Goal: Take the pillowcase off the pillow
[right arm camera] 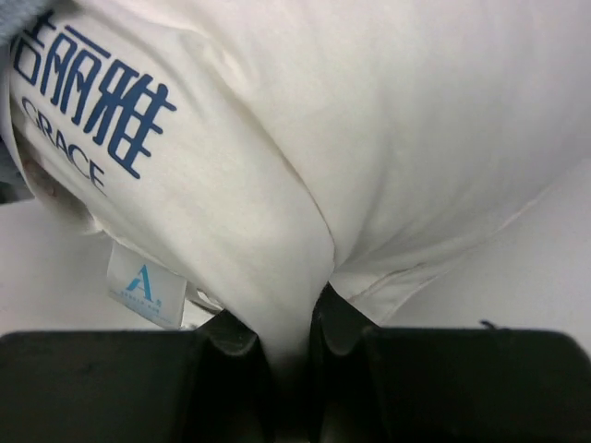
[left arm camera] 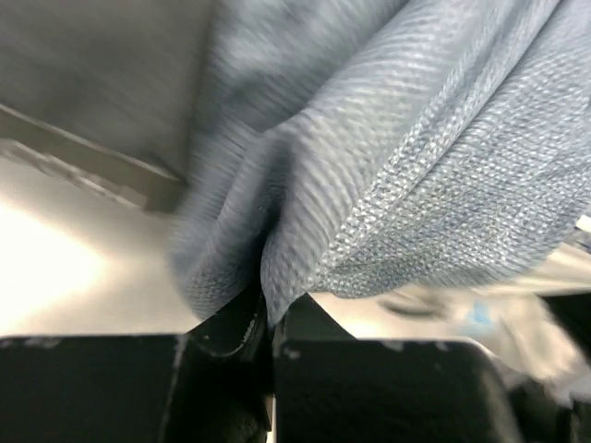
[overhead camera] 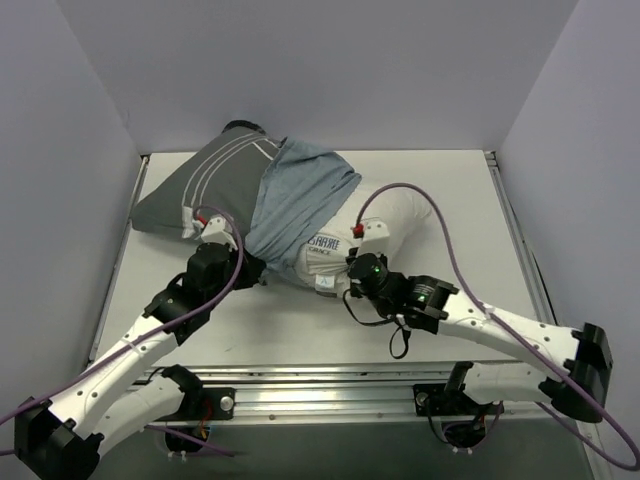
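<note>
Pinching a fold of the pillowcase point(left arm camera: 416, 185) between its fingertips, the left gripper point(left arm camera: 271, 325) has its jaws drawn narrow, with only a sliver of gap where the light blue-grey knit runs down between them. The cloth bunches up and to the right of those jaws and fills most of the wrist view. It is blurred toward the left. A bright patch of table point(left arm camera: 55, 277) shows to the left of the jaws, under the hanging cloth.

The right gripper point(right arm camera: 291, 334) is clamped just as narrowly on a pinch of the white pillow point(right arm camera: 388, 129), which bulges above and on both sides of the jaws. A seamed edge runs off to their right. Blue lettering point(right arm camera: 88, 115) with the word GRACE sits up and to the left of the jaws. A small white care tag point(right arm camera: 143, 288) with a blue A hangs just left of them, at the pillow's lower edge.

From above, the pillowcase's dark grey striped outside covers the pillow's end beyond the left jaws. Its blue-grey inner side is turned outward and runs from there down to those jaws. The bare white pillow spreads beyond the right jaws and to their right. The two grippers are near each other, with the printed patch between them. A purple cable point(overhead camera: 420, 195) arcs over the pillow beyond the right jaws.
</note>
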You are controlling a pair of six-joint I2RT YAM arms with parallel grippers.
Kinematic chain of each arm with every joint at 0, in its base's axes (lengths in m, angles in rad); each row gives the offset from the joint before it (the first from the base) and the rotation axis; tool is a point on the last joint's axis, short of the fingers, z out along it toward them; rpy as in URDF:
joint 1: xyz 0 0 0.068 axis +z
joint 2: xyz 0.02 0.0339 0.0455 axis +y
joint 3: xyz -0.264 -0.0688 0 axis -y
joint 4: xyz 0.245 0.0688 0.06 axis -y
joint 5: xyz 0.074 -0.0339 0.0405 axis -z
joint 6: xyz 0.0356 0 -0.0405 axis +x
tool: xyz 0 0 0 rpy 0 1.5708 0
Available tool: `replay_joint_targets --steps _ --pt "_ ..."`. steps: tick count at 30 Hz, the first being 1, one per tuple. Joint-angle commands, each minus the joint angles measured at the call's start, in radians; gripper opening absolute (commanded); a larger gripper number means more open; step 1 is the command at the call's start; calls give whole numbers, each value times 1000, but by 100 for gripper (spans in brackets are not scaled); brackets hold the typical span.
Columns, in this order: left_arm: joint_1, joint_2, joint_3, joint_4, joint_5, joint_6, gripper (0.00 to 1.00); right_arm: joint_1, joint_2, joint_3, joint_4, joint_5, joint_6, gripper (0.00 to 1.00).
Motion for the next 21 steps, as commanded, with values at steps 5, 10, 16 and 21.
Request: replay_joint_targets --steps 5,10,16,21 --pt "20 -26 204 -291 -613 146 2 -173 -300 131 -108 89 -51 0" --pt "46 0 224 -351 -722 69 2 -193 -350 231 -168 129 -119 0" --pt "76 37 218 -340 -678 52 2 -195 -377 248 -172 74 -166 0" --pt "113 29 187 -349 -658 29 2 -195 -436 233 -151 58 -169 0"
